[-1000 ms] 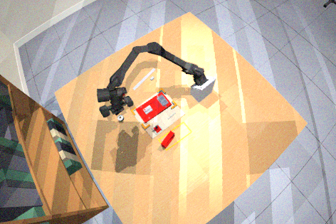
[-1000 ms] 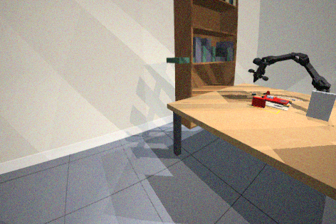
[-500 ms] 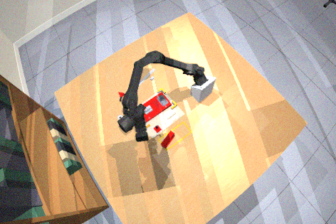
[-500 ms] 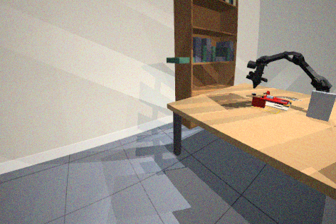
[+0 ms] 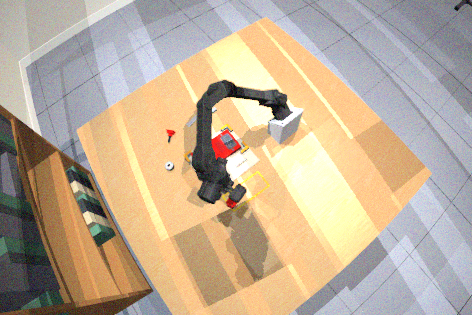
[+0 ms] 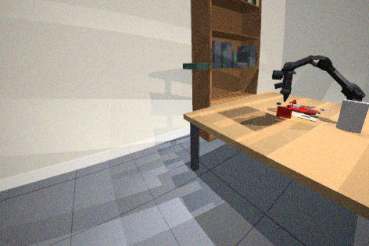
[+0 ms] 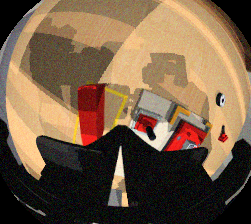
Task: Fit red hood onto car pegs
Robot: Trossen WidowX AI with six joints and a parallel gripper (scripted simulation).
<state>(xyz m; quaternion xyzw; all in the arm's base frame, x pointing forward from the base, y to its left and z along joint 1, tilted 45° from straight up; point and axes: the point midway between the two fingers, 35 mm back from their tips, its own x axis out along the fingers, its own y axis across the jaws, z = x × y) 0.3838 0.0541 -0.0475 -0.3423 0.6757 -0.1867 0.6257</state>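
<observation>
Hovering my hand [image 5: 231, 193] over the tabletop [image 5: 320, 187] with the fingers pinched all the way together and nothing between them; the hood [image 5: 231, 203], the red shell I'm here for, lies on the tabletop right under my wrist, by a yellow outlined square [image 5: 255, 184], and from the wrist view it sits just ahead of my fingertips, apart from them as far as I can tell; the car chassis [image 5: 226, 144] is in its jig a bit further back toward my base [image 5: 286, 127], red deck with the grey engine block [image 5: 228, 138] on top, and my forearm crosses over one edge of it in the top view; the pegs are too small for me to make out; off to the side there's a small white ring [image 5: 169, 166] and a little red cone-shaped thing [image 5: 170, 133], both well apart from the car; a bookshelf [image 6: 201, 29] stands past the far end of the tabletop.
</observation>
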